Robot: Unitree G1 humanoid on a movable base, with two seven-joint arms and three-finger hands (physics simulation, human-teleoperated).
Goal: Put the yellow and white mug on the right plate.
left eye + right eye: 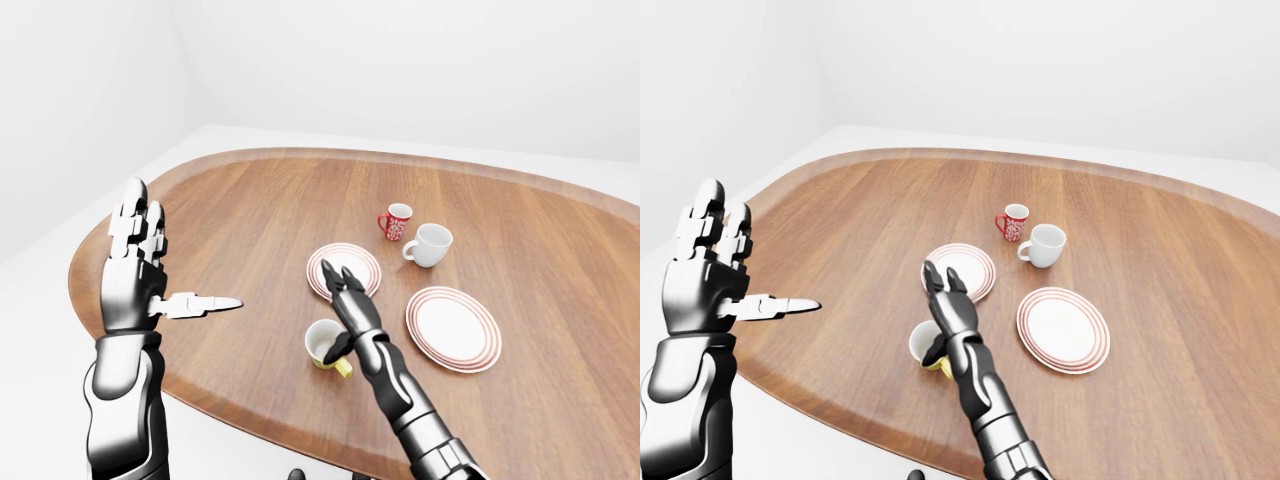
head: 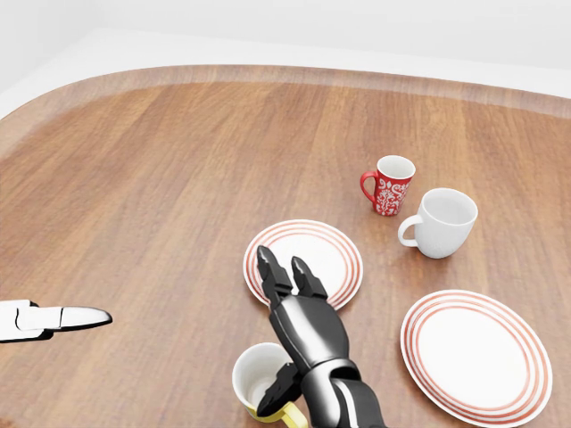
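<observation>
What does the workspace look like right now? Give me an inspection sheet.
Surface: oval wooden table, bare on the view's left.
Job's things: yellow and white mug upright at the head view's bottom; right plate holds nothing.
Clutter: left plate, red patterned mug, white mug, all upright and apart.
Hands: right hand open, thumb dipping at the yellow mug's rim, not closed; left hand open, raised, off to the left.
Cables: nothing seen.
Surroundings: plain white walls and floor.
</observation>
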